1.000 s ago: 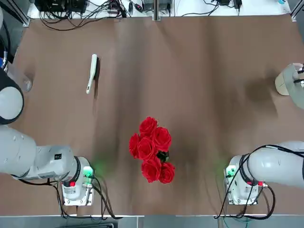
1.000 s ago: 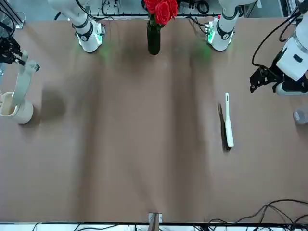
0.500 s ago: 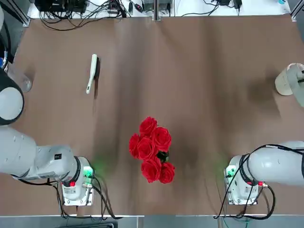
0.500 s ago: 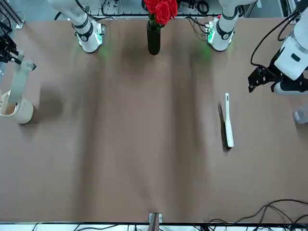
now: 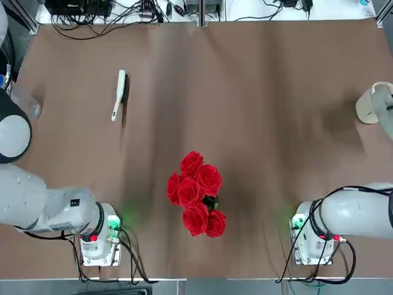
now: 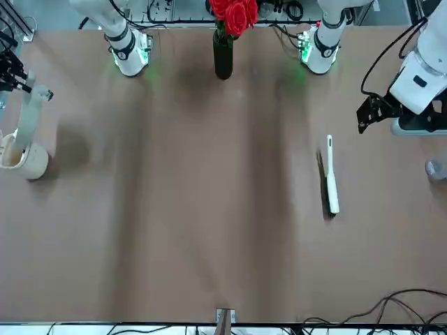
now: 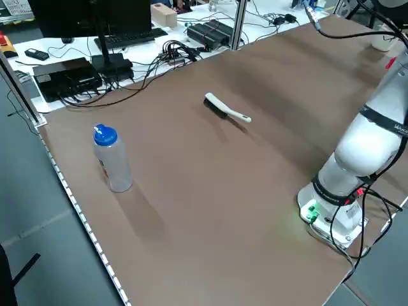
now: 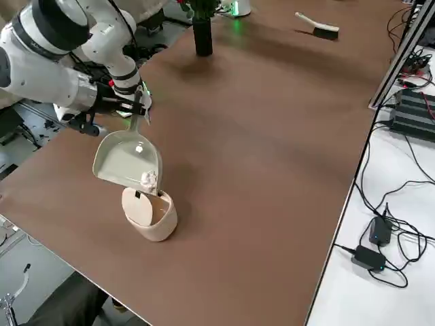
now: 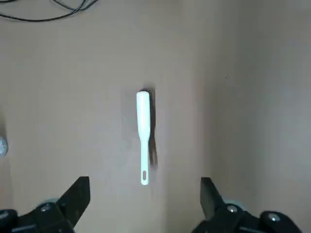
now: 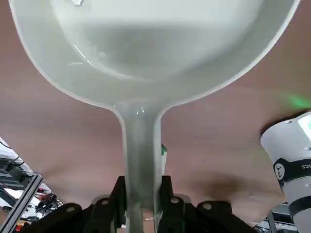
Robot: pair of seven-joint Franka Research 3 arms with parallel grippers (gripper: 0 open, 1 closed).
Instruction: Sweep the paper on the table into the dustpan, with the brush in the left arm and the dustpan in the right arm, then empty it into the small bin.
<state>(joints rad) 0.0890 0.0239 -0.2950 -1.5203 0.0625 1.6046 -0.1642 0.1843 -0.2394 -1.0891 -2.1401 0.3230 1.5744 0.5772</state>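
2 arms at brown worktop. Dustpan: pale grey-green, flat scoop, tilted mouth-down over small bin, cream-beige, near worktop's right edge. Paper: tiny white wad at scoop's lower lip, above bin. Right gripper jaws clamped on dustpan handle. Brush: slim, cream, dark bristles, lying flat on worktop's left half. Left gripper jaws wide, holding nothing, raised above brush. Bin interior mostly hidden behind scoop.
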